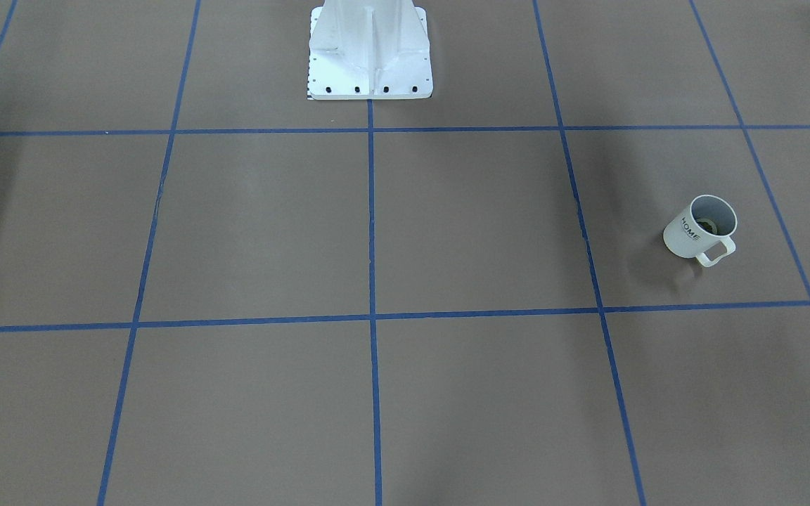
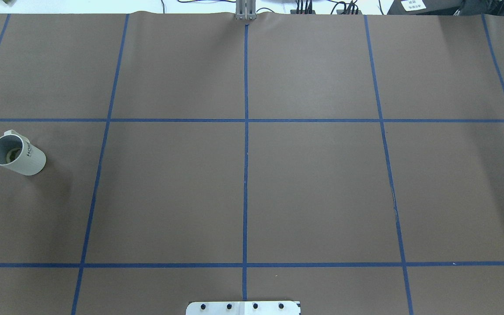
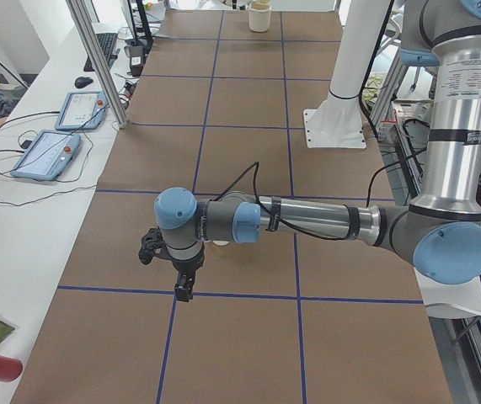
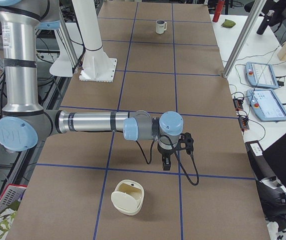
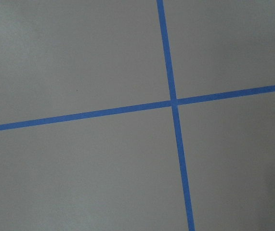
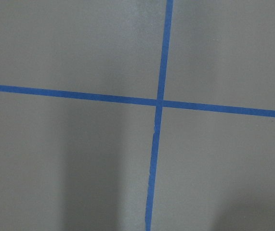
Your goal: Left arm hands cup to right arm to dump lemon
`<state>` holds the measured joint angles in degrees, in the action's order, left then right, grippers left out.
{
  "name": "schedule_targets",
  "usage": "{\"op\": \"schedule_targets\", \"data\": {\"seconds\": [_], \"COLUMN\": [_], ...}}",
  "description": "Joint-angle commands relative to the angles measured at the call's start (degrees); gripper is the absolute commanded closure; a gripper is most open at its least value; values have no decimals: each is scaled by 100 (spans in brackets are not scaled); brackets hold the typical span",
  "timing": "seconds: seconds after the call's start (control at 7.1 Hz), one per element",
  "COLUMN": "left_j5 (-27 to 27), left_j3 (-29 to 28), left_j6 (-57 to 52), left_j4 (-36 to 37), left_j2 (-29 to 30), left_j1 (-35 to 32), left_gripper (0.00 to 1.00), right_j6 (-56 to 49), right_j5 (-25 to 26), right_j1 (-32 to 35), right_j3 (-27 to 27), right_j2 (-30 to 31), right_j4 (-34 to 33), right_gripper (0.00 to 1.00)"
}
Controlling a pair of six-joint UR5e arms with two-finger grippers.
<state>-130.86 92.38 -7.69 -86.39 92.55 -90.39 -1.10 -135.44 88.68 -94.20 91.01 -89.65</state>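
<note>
As you look down from over the robot's shoulders, you find the cup (image 2: 19,156) at the left end of the table (image 2: 313,188). It stands upright with its mouth up, so its long axis is vertical. The lemon (image 2: 12,154) sits at the bottom inside it. The squared handle points to the far side, away from the robot. The black lettering faces right, toward the table's middle, and from across the table you can read it as "HOME".

Moving right, you meet the left hand (image 3: 184,289), hanging fingers-down above a crossing of the blue tape lines (image 5: 173,102). Only the side camera shows it, so you cannot tell whether its fingers are apart or together. Its wrist camera sees bare table and tape but no cup, so I judge the cup lies off to one side of that hand, not under it. A sliver of white behind the wrist in the side view may be the cup. This arm is plainly the nearer one, so the first reach should fall to it.

Further right, well apart from the cup, the right hand (image 4: 166,164) hangs over another tape crossing. You cannot tell how its fingers stand either. Beyond it, toward the right end, lies a cream-coloured pot (image 4: 127,197). The printed label (image 3: 463,77) on the left arm's upright tube is too small to read.
</note>
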Motion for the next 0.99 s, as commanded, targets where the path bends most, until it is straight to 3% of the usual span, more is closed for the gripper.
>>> {"op": "schedule_targets", "data": {"seconds": [0.0,0.56,0.85], "left_j5": [52,52,-27], "left_j3": [0,219,700], "left_j6": [-13,-39,4], "left_j4": [-18,-140,-282], "left_j2": [8,61,44], "left_j1": [-5,12,187], "left_gripper": [0,0,0], "right_j6": [5,5,14], "right_j5": [0,8,8], "right_j1": [0,0,0], "right_j3": [-2,-133,-300], "right_j2": [4,-5,-5], "right_j4": [0,0,0], "right_gripper": [0,0,0]}}
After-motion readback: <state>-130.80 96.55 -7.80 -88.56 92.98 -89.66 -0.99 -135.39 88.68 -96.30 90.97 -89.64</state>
